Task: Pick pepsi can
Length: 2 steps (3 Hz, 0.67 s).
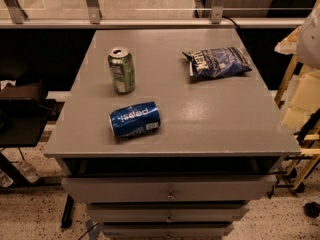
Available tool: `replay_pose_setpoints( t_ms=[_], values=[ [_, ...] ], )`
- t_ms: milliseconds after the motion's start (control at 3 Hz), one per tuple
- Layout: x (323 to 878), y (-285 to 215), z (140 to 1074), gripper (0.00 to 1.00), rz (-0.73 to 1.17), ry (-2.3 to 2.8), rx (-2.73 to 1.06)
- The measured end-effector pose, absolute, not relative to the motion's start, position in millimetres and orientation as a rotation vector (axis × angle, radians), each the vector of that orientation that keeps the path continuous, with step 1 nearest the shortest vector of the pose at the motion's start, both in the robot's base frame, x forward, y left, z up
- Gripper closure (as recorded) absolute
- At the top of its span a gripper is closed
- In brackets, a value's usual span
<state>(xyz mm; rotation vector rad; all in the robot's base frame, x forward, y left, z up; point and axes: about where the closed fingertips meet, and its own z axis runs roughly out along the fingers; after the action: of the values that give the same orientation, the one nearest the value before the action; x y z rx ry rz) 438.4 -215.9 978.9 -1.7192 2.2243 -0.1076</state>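
The pepsi can [135, 119] is blue with white "pepsi" lettering and lies on its side on the grey cabinet top [215, 114], in the front left part. Its lettering reads upside down from here and its silver ends point left and right. I cannot tell whether my gripper is in view in this frame. A pale rounded shape [311, 34] at the right edge, above the cabinet's right side, could be part of my arm, but I cannot tell.
A green can [121, 70] stands upright behind the pepsi can. A dark blue chip bag [216, 62] lies at the back right. The cabinet has drawers [170, 189] in front. A dark stand [22, 116] is left, wooden frames [300, 109] right.
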Motion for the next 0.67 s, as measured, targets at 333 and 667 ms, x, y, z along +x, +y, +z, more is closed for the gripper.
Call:
replay_pose_setpoints(
  t_ms=[333,667],
  values=[
    [438.4,-215.9,978.9,0.0,-0.108,2.224,-1.719],
    [455.6,-158.6,957.0,0.0,-0.027,2.029,-1.999]
  ],
)
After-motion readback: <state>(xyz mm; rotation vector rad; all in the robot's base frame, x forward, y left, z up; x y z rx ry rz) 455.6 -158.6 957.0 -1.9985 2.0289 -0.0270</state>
